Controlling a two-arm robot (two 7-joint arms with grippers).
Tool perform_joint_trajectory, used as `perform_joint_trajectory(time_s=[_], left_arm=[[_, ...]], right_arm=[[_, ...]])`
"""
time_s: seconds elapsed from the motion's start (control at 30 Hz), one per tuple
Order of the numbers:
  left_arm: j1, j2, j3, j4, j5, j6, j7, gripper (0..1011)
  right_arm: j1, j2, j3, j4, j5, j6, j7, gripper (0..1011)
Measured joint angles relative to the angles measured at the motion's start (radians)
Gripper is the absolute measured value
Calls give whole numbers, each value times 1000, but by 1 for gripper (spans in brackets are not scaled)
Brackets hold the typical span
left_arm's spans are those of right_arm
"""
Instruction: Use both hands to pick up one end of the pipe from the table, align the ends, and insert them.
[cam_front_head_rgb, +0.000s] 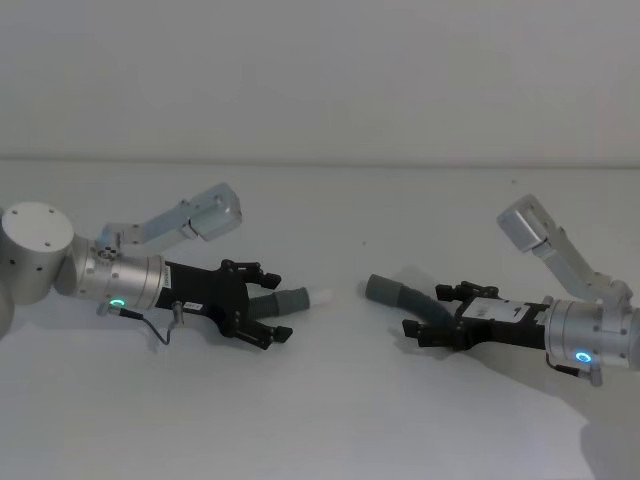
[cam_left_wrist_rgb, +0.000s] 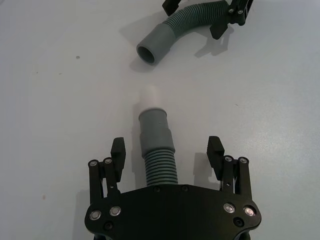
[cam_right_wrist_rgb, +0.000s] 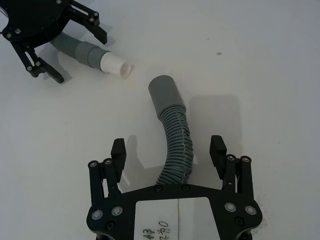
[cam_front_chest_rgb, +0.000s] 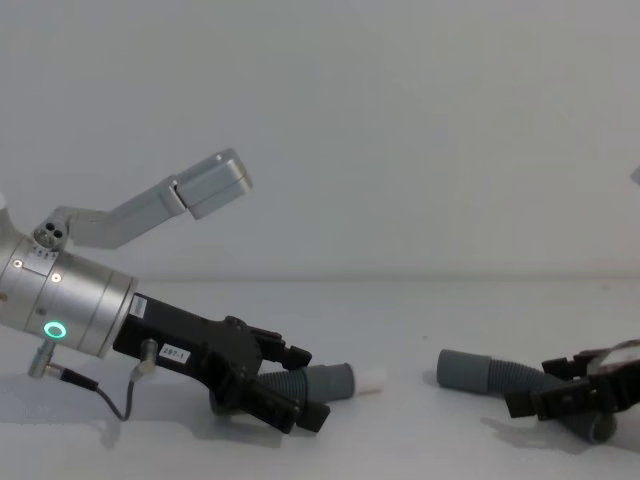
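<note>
Pipe pieces are lying apart on the white table (cam_front_head_rgb: 330, 420), with a stretch of bare surface between their ends. The short piece (cam_left_wrist_rgb: 160, 160) is resting straight on the robot's left, its smooth grey collar (cam_left_wrist_rgb: 155, 130) and white plug tip (cam_left_wrist_rgb: 150, 97) pointing toward the middle of the table. The curved piece (cam_right_wrist_rgb: 177, 145) is resting on the robot's right, bending as it runs, and its wider grey sleeve (cam_right_wrist_rgb: 165, 97) is turning its open mouth roughly toward the plug tip without touching it.

Around the corrugated part of the short piece, the left gripper (cam_left_wrist_rgb: 166, 145) is sitting low over the table with its jaws spread wide, one finger on either side of the hose and neither one touching it. The right gripper (cam_right_wrist_rgb: 167, 145) is straddling the curved piece in the same way, its jaws parted and clear of the ribs on both sides.

In the head view the left gripper (cam_front_head_rgb: 275, 303) is reaching in from the left and the right gripper (cam_front_head_rgb: 428, 310) from the right, so the two are facing each other. Behind the left one, a silver wrist (cam_front_head_rgb: 125, 280) is glowing with a green ring light (cam_front_head_rgb: 117, 303), and a thin black cable (cam_front_head_rgb: 150, 325) is looping beside it.
</note>
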Motion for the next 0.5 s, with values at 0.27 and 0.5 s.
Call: perform_joint_trajectory(time_s=[0.27,0.5], left_arm=[[1,0,0,-2,-2,1,1,956],[1,0,0,-3,-2,2,1,801]], right_arm=[[1,2,-3,0,3,1,-1,875],[1,2,-4,-1,6,2,-2,697]])
